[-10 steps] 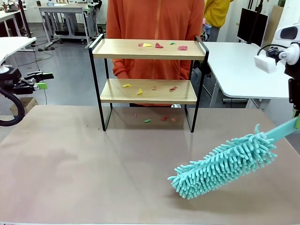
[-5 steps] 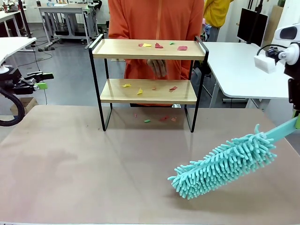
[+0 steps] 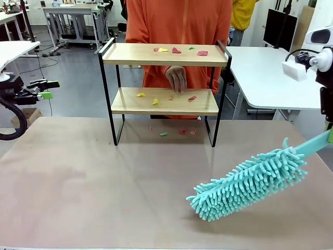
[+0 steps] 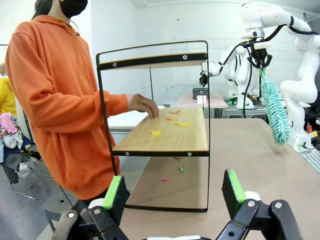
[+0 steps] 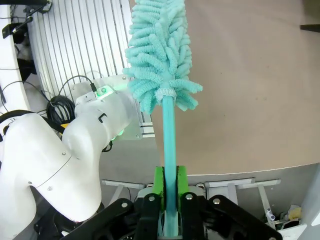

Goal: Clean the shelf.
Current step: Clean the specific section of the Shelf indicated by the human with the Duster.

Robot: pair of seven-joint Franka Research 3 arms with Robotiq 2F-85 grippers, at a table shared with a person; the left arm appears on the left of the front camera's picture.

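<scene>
The shelf (image 3: 130,54) stands at the table's far middle, with coloured paper scraps (image 3: 177,50) on its top board, more on the lower board (image 3: 125,105) and a few on the table under it. A person's hand (image 3: 177,79) hangs over the lower board from behind. My right gripper (image 5: 170,187) is shut on the teal handle of a fluffy duster (image 3: 250,179), whose head hovers low over the table's right side, well short of the shelf. At the far left, off the table, my left gripper (image 3: 49,89) is open and faces the shelf's end (image 4: 170,132).
A person in an orange hoodie (image 3: 177,21) stands right behind the shelf. A white side table (image 3: 270,73) sits at the back right. The brown tabletop (image 3: 104,182) in front of the shelf is bare.
The person's hand has come down behind the shelf to the lower board. Neither arm nor the duster has moved.
</scene>
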